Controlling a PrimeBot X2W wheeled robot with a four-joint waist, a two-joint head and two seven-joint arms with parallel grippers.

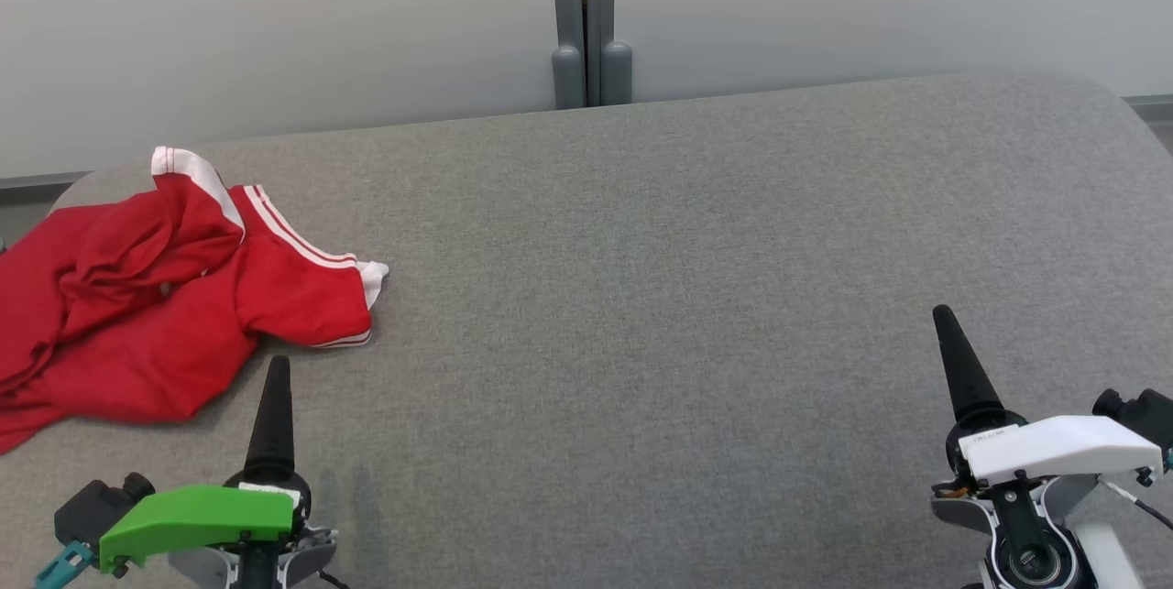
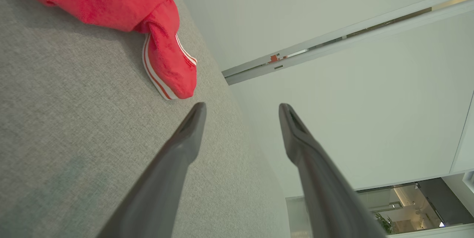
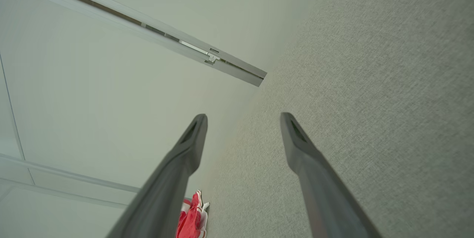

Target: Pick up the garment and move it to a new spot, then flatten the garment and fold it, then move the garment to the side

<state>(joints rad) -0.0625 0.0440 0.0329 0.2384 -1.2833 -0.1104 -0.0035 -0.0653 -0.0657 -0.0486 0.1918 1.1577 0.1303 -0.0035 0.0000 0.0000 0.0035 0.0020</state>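
Furthest left, the red garment (image 1: 156,296) lies crumpled on the grey cloth-covered tabletop (image 1: 641,296), near its far left corner. Its left part is cut off by the head view's edge. A sleeve with white stripes and a white cuff juts out to the right. The folds hide the collar and front, so its full shape is hard to make out. Just beside the garment's near edge, short of touching it, is the left tool (image 1: 277,367), under a green cover. From the head it reads as a single dark spike, but the left wrist view shows its two fingers spread wide with nothing between them. To the garment's right the grey fabric runs bare and smooth to a rounded far corner. Behind it stands a pale wall (image 1: 275,21), split by a grey upright post (image 1: 591,21) with two rounded feet. Well apart from the garment, on the right, the right tool (image 1: 944,319) under a white cover is likewise spread wide and holds nothing. In its wrist view the garment is a small red scrap partly behind one finger.
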